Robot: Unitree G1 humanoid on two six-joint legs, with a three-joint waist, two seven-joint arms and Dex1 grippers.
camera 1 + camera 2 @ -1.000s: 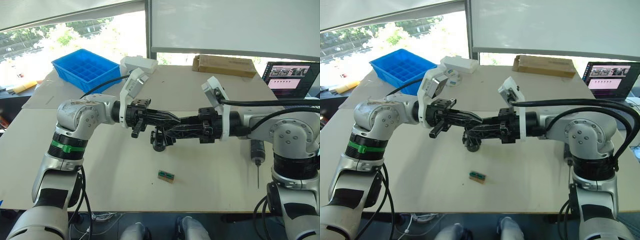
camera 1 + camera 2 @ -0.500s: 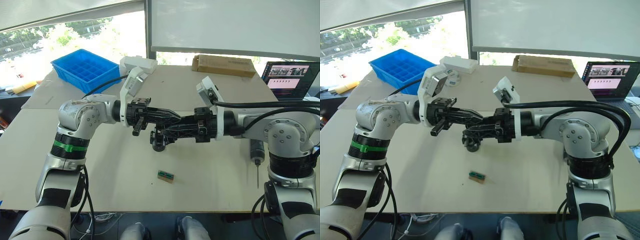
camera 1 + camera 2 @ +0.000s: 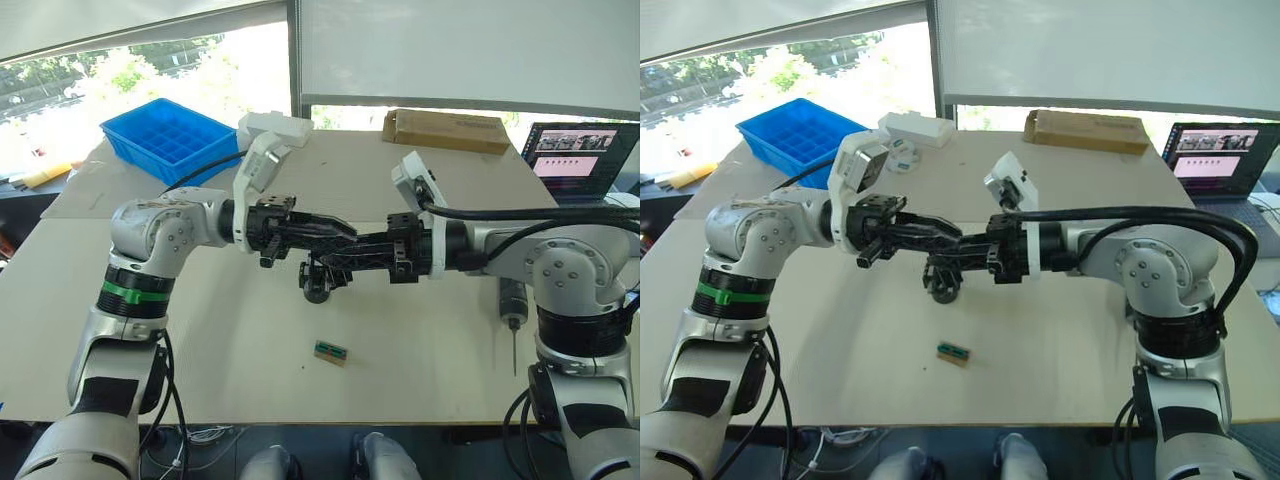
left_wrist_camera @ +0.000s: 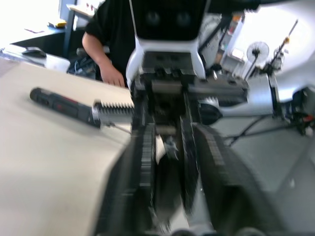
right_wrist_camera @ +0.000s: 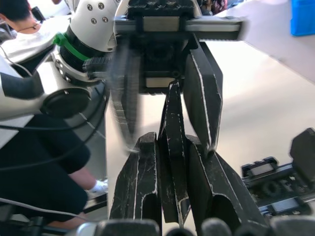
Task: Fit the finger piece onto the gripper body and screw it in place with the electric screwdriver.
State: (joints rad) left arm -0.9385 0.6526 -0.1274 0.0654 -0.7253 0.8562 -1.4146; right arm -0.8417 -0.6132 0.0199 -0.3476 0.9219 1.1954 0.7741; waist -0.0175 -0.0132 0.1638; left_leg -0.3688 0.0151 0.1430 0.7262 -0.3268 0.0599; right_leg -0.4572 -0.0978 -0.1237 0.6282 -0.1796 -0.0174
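Above the middle of the table my two grippers meet tip to tip. My right gripper (image 5: 173,147) is shut on the finger piece (image 5: 172,123), a slim black blade pointing toward the left wrist. My left gripper (image 3: 346,233) stands open, its fingers (image 5: 203,93) on either side of the blade with gaps. On the table just below them sits the gripper body (image 3: 318,282), a chunky black block. The electric screwdriver (image 3: 514,300) lies at the right beside my right arm, with its bit (image 3: 515,350) toward the front edge.
A small green-topped block (image 3: 332,352) lies near the front. A blue bin (image 3: 172,140), a white box (image 3: 275,128), a cardboard box (image 3: 447,130) and a laptop (image 3: 580,155) line the far side. A person (image 4: 106,39) stands past the table.
My right gripper has moved leftward with the finger piece, deeper between the left gripper's fingers. The left wrist has turned slightly. The gripper body and screwdriver have not moved.
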